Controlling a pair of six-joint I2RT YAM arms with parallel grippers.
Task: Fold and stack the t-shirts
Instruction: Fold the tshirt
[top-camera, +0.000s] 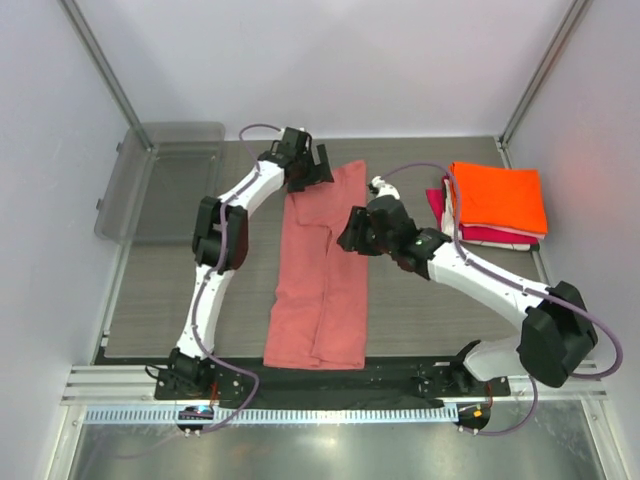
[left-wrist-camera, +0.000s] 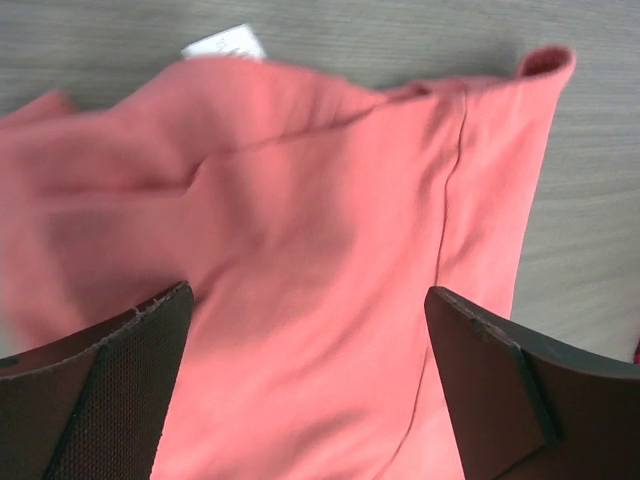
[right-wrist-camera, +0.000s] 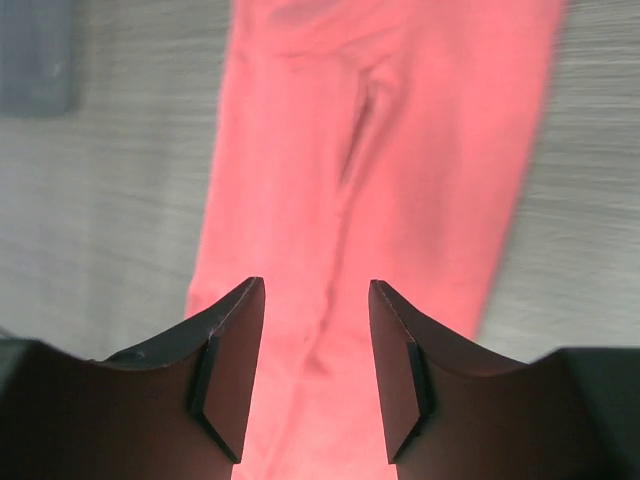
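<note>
The left jaws stand wide apart, released and empty, hanging over the far end of the salmon-pink cotton t-shirt (top-camera: 320, 275); the right jaws are parted too, grasping nothing, above that shirt's right edge about halfway along. The shirt lies folded lengthwise into one long strip down the middle of the grey wood-grain worktop (top-camera: 170, 300); a small white label (left-wrist-camera: 225, 42) shows at its far end. The left arm (top-camera: 215, 240) covers its far left corner; the right arm (top-camera: 470, 275) reaches in from the right. At the far right sits a stack: a bright orange folded t-shirt (top-camera: 497, 195) on top, a white one (top-camera: 447, 207) showing as a thin edge, a magenta-red one (top-camera: 490, 235) beneath; the right arm's cable loops just beside it. A clear grey plastic tray (top-camera: 165, 180) sits at the far left, overhanging the worktop's edge. Four shirts in all, three stacked; one tray.
</note>
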